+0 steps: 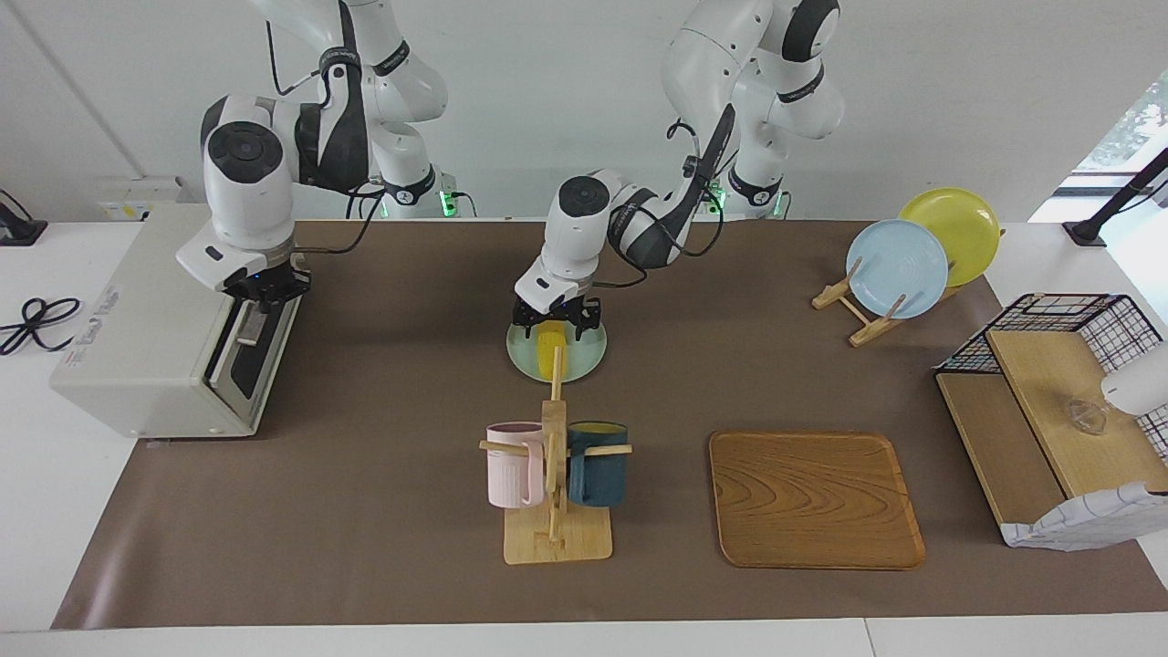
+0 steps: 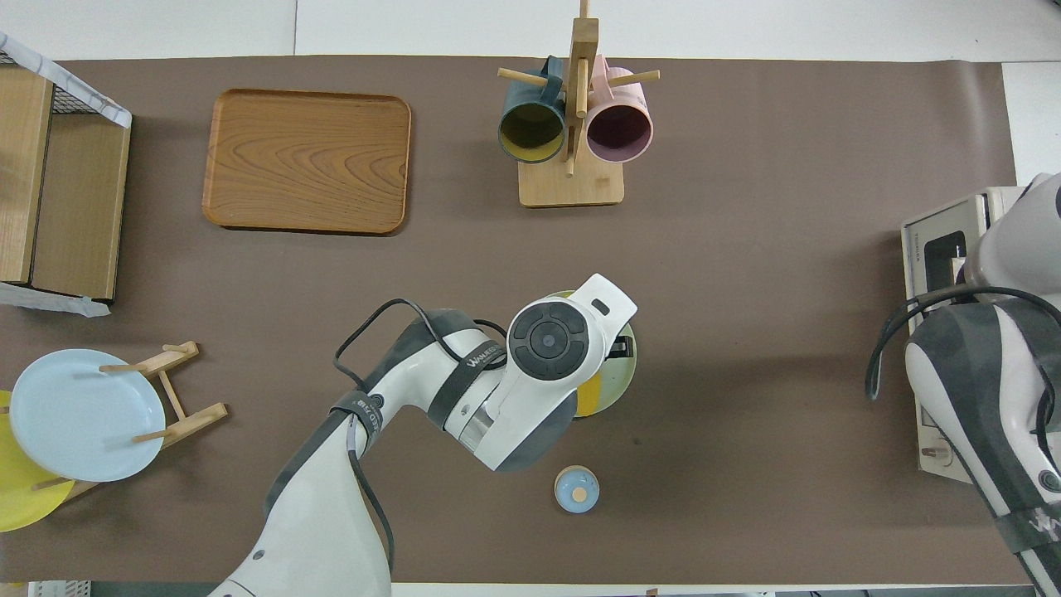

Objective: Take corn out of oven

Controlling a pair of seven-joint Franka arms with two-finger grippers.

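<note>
Two grippers working. Left gripper (image 1: pixel 555 318) hanging low over plate (image 1: pixel 584 363), fingers spread, straddling corn (image 1: pixel 549 351) lying on plate, near mug rack (image 1: pixel 555 474). Right gripper (image 1: pixel 265 290) pressing at oven (image 1: pixel 155 328) door top; finger state: cannot tell.

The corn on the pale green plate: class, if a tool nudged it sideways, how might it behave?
The corn is rounded and tapered, so it would probably roll, curving toward its narrow end. The pale green plate looks smooth and shallow, so it may slide easily. Its bumpy kernels should help the left tool grip.
</note>
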